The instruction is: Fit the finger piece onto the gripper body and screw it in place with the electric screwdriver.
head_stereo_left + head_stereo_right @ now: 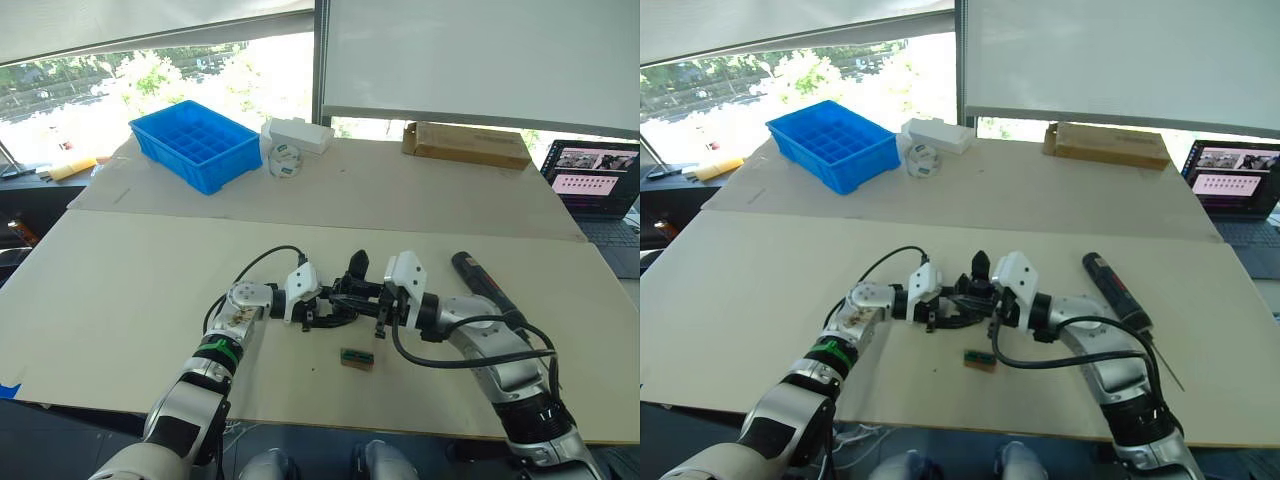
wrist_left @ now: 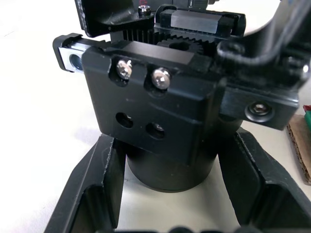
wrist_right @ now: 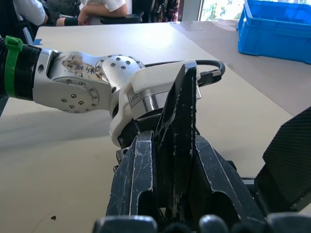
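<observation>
On the pale tabletop point(image 1: 140, 290), the gripper body point(image 2: 165, 126) stands clasped between the left gripper's point(image 1: 318, 310) fingers, the right gripper point(image 1: 378, 312) pinches its upright finger piece point(image 3: 177, 141), and the electric screwdriver point(image 1: 485, 287) lies just right of them.

Left hand point(image 1: 318, 308) and right hand point(image 1: 375, 310) meeting fingertip to fingertip, arms bent inward

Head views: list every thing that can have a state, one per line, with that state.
gripper body: upright on the table, two screws in, two holes empty.
left hand: shut on the gripper body's base.
right hand: at the gripper body, grip unclear.
electric screwdriver: lying flat, not held.
laptop: open, screen lit.
cardboard box: closed.
</observation>
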`<move>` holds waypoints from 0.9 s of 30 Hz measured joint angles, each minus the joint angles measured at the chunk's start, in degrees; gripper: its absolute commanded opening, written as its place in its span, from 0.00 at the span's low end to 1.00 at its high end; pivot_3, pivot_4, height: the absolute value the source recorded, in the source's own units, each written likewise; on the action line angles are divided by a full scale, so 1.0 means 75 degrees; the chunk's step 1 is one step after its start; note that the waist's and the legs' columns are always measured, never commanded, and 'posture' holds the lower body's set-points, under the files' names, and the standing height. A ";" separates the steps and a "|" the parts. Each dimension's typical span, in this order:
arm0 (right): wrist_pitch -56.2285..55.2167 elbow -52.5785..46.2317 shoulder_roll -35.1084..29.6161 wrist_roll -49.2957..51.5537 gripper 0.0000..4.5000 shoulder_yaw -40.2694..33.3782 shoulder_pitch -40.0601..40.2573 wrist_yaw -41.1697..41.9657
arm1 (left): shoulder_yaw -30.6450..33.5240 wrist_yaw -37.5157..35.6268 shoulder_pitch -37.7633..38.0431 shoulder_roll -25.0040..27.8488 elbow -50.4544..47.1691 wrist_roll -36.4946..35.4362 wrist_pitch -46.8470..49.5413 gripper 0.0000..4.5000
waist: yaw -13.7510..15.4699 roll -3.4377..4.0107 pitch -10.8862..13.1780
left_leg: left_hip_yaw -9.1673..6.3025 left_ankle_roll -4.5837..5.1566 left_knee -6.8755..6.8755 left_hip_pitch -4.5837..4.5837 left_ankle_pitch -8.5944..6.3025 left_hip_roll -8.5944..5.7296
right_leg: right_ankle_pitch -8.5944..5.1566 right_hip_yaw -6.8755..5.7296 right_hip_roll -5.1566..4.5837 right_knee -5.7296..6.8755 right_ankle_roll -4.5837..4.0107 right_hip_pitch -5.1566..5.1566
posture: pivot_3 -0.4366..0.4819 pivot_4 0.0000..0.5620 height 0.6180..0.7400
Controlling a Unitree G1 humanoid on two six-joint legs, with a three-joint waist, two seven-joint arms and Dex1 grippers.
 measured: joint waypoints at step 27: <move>0.1265 -0.0349 -0.0622 -0.0053 0.09 0.0377 -0.0544 0.0020 | -0.0075 0.0139 0.0132 0.0038 -0.0227 -0.0003 0.0153 0.50 | -0.0002 0.0007 -0.0026 | -0.0004 0.0000 -0.0001 0.0014 0.0000 0.0002 | -0.0001 0.0003 -0.0008 -0.0001 -0.0002 0.0009 | 0.48 0.27 1.00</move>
